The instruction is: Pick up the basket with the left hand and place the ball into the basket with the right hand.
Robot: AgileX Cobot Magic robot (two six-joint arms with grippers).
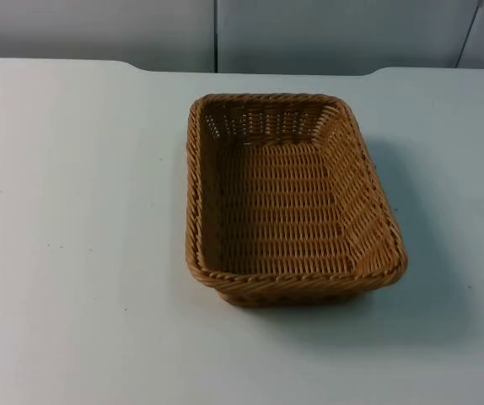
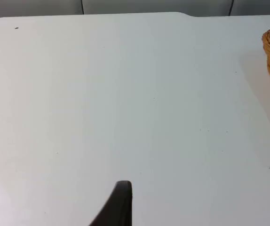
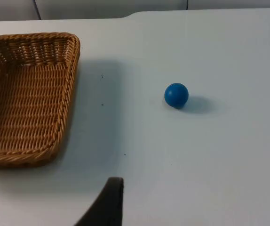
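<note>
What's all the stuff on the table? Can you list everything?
basket: one, tan wicker, mid-table, nothing inside
ball: one, blue, on the table to the basket's right, apart from it
table: one, white, under everything
wall: grey, behind the table
left gripper: black fingertip over bare table, left of the basket, waiting
right gripper: black fingertip over the table, between basket and ball

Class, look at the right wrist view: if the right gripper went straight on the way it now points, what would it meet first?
Probably bare table. The right gripper's fingertip aims between the basket and the blue ball, touching neither, though depth is uncertain.
</note>
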